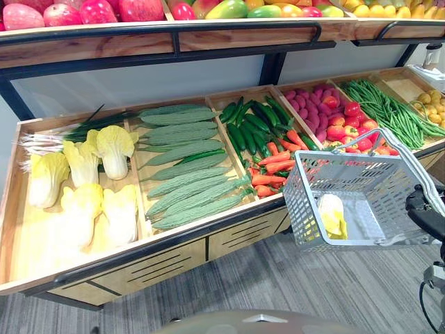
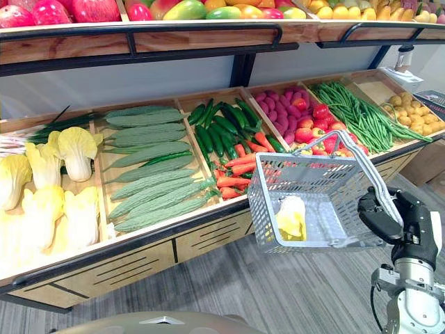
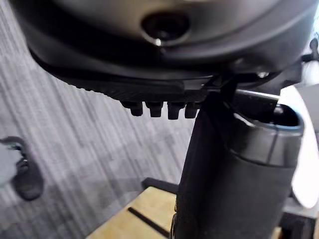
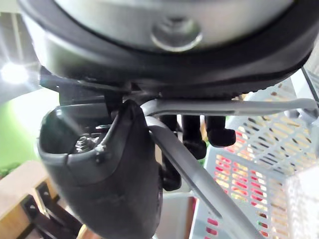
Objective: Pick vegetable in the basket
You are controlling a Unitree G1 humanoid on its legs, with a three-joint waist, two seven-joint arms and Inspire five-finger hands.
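Note:
My right hand (image 2: 381,214) is shut on the grey handle (image 2: 361,167) of a grey plastic basket (image 2: 313,160), which hangs in front of the stand's right half. In the right wrist view its fingers (image 4: 194,134) curl over the handle (image 4: 199,179). One pale yellow cabbage (image 2: 291,217) lies inside the basket. More yellow cabbages (image 1: 83,188) fill the stand's leftmost tray. My left hand (image 3: 164,59) hangs over the grey floor with relaxed fingers, holding nothing.
The wooden stand (image 1: 208,229) holds trays of long green gourds (image 1: 184,170), green peppers (image 1: 250,125), orange-red carrots (image 1: 271,170), pink and red produce (image 1: 327,111), green beans (image 1: 386,108) and scallions (image 1: 62,136). A fruit shelf (image 1: 174,31) overhangs the back.

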